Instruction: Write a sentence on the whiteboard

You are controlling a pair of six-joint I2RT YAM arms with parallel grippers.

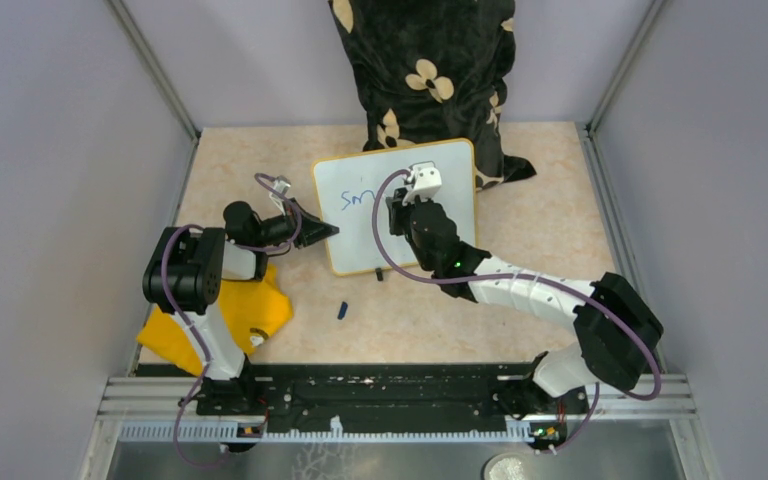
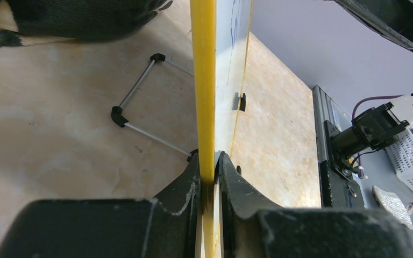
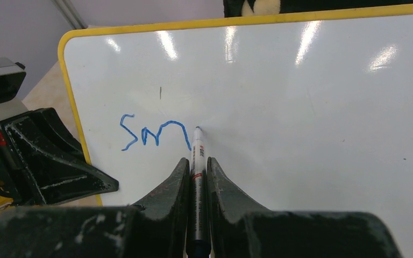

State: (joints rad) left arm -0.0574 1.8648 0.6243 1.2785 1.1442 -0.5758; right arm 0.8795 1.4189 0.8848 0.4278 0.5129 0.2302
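The whiteboard [image 1: 352, 238] stands propped at a tilt in the middle of the counter [image 1: 540, 200], with its wire stand [image 2: 140, 88] behind it. The left end effector [image 2: 209, 161] is at the whiteboard's left edge, its fingers pinched tight on the yellow rim. The right end effector [image 3: 196, 164] hovers over the whiteboard's face, closed narrowly around a marker [image 3: 198, 153] whose tip touches the white surface. Of the sentence [image 3: 153, 134], only the blue letters "Sm" show, at the whiteboard's upper left, and the marker tip sits at the end of the "m". A yellow cloth [image 1: 245, 315] lies off the whiteboard's near left corner. A dark flowered fabric [image 1: 425, 70] lies behind the whiteboard's far edge.
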